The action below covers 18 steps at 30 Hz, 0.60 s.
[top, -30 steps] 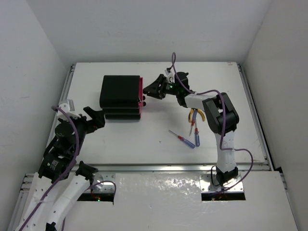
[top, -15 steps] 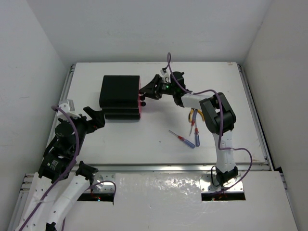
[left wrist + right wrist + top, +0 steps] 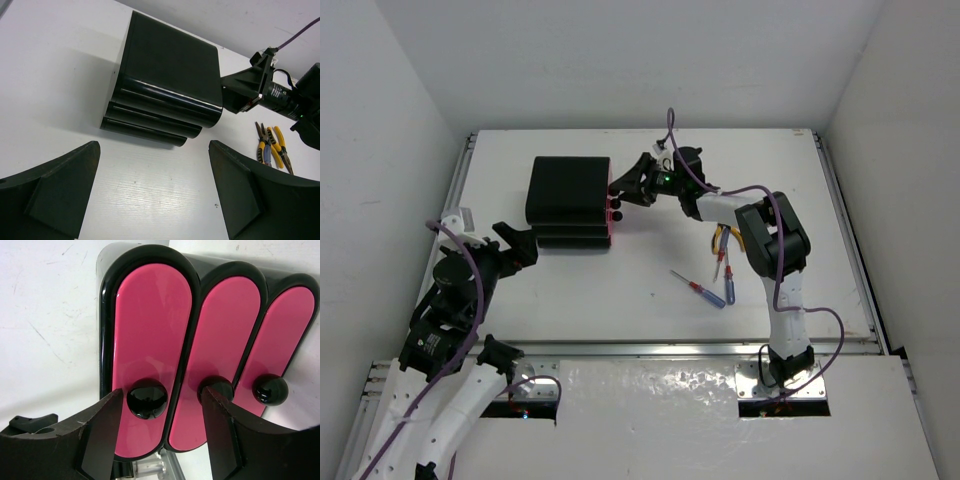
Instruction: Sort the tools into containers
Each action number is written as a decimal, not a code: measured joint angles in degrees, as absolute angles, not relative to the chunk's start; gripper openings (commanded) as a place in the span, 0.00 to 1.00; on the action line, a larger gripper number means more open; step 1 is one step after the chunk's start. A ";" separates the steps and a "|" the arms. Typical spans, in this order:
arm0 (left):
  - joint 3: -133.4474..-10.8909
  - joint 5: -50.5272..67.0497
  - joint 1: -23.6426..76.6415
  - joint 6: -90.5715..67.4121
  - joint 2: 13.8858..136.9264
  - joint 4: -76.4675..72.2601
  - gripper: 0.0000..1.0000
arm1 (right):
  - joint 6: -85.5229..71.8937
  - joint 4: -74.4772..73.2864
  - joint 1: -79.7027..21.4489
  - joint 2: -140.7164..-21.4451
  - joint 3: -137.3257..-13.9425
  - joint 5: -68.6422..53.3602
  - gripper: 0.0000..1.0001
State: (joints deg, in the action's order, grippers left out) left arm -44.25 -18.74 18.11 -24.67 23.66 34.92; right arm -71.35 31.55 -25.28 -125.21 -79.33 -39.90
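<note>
Right gripper (image 3: 161,392) fingers spread, straddling top drawer knob (image 3: 146,398), which sits nearer one finger; centre it, clear neighbouring knob (image 3: 217,386), back straight off, leaving the drawer shut.

white table (image 3: 570,290), plain white walls (image 3: 620,60)

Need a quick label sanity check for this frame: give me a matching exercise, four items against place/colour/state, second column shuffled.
1. right gripper
2. left gripper
3. drawer fronts
4. pliers

A. magenta-pink
B. open, fingers either side of one knob
C. open, empty, over the table short of the chest
D. yellow-handled, lying flat on the table

Pairs: 1-B, 2-C, 3-A, 4-D
</note>
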 measured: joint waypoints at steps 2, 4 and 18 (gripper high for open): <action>-44.23 -18.76 18.11 -24.69 23.62 34.94 0.88 | -71.11 30.96 -25.28 -125.21 -79.66 -39.90 0.63; -44.25 -18.74 18.11 -24.67 23.62 34.94 0.88 | -70.91 30.59 -25.28 -125.21 -79.83 -39.88 0.63; -44.23 -18.72 18.11 -24.67 23.62 34.94 0.88 | -72.40 34.20 -22.06 -120.99 -72.47 -40.95 0.62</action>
State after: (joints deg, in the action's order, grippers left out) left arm -44.23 -18.72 18.11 -24.67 23.62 34.94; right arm -72.40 34.20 -22.06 -120.99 -72.47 -40.95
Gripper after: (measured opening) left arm 0.884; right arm 0.625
